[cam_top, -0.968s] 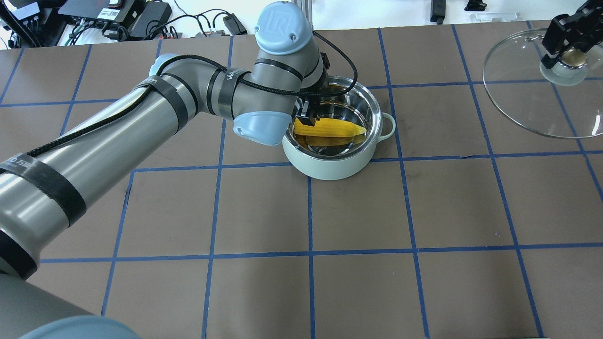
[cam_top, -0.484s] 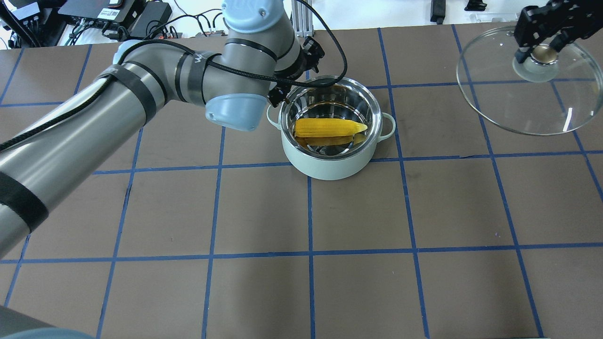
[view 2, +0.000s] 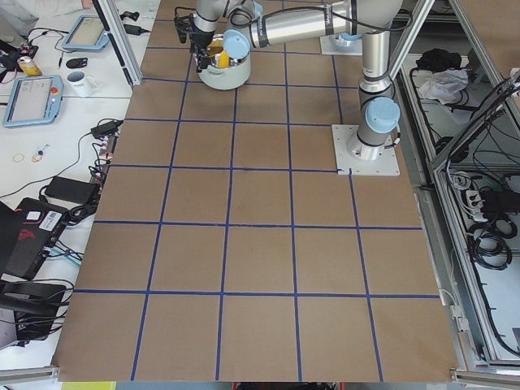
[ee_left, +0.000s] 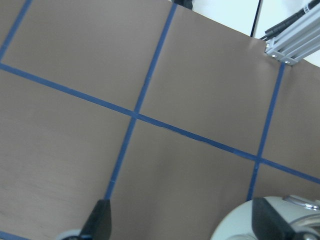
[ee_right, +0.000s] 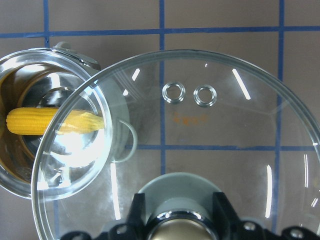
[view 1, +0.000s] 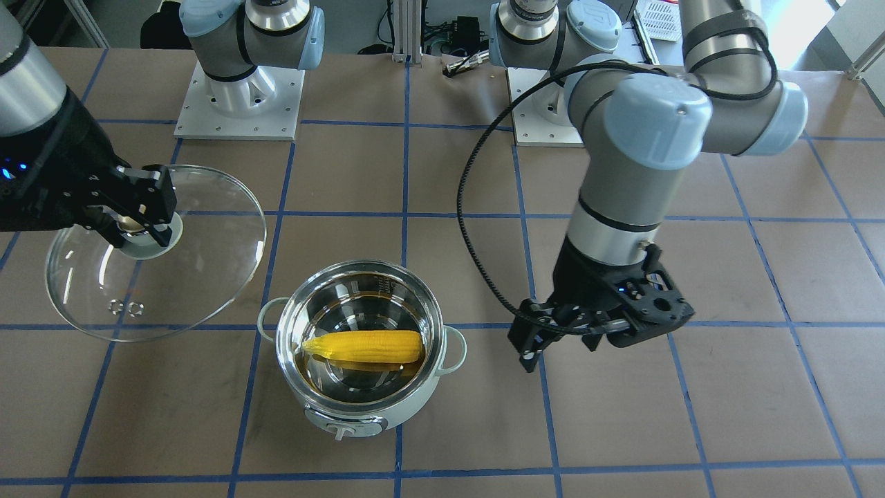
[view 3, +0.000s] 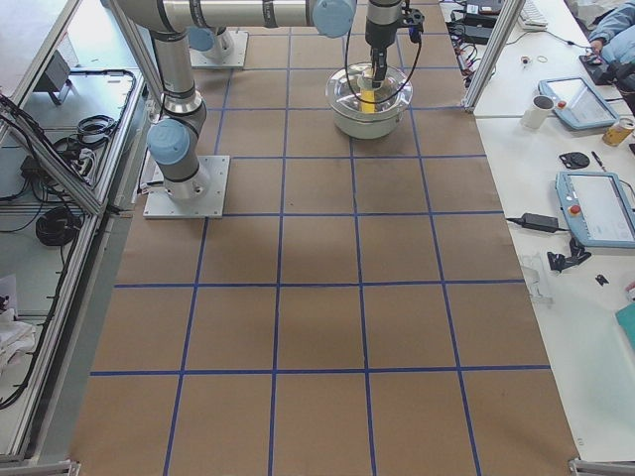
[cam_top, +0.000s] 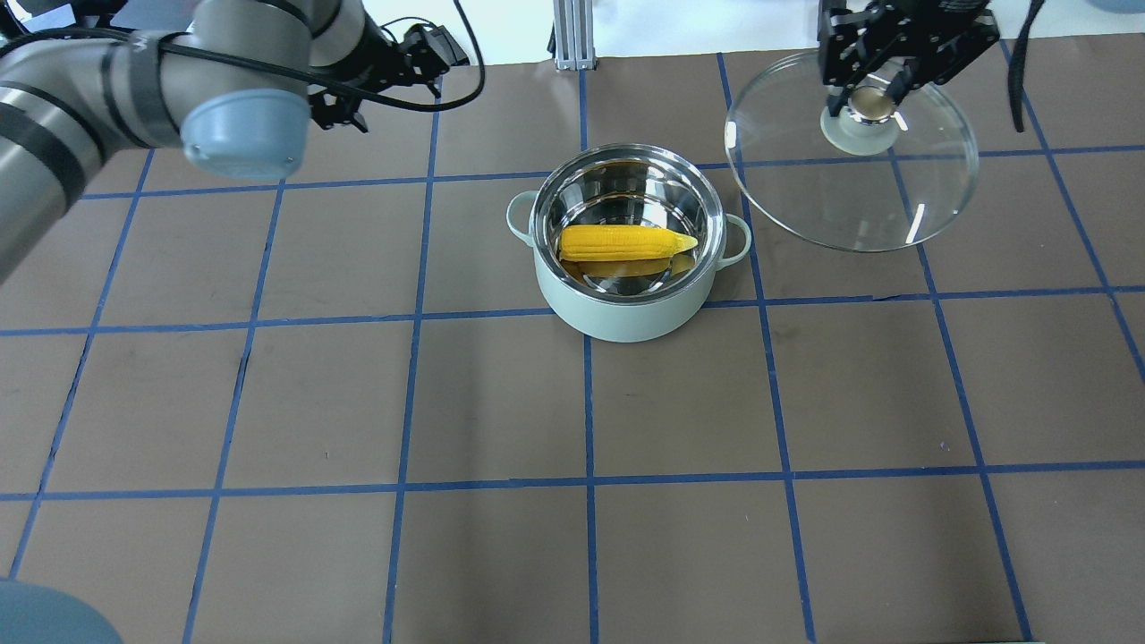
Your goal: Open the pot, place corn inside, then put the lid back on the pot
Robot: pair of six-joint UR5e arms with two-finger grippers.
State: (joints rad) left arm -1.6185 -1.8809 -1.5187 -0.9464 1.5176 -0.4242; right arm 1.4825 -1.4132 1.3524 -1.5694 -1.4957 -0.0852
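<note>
The corn (cam_top: pixel 626 241) lay on its side inside the pot (cam_top: pixel 626 317), its tip toward the pot's right handle, and the pot stood open on the table (cam_top: pixel 358 402). Half a second before, my left pincer (view 1: pixel 524 351) had hung at the pot's left rim. By now it had drawn well off to the pot's left and beyond it, its fingers spread wide with nothing between them. My right pincer (cam_top: pixel 872 94) was clamped on the gold knob of the lid (cam_top: pixel 850 201) and had carried it closer. The glass hung tilted in the air just right of the pot, and from my right wrist its edge overlapped the pot's right handle and rim. Blue tape lines (cam_top: pixel 586 402) crossed the brown table around the pot, and an aluminium post (cam_top: pixel 568 36) stood beyond it
</note>
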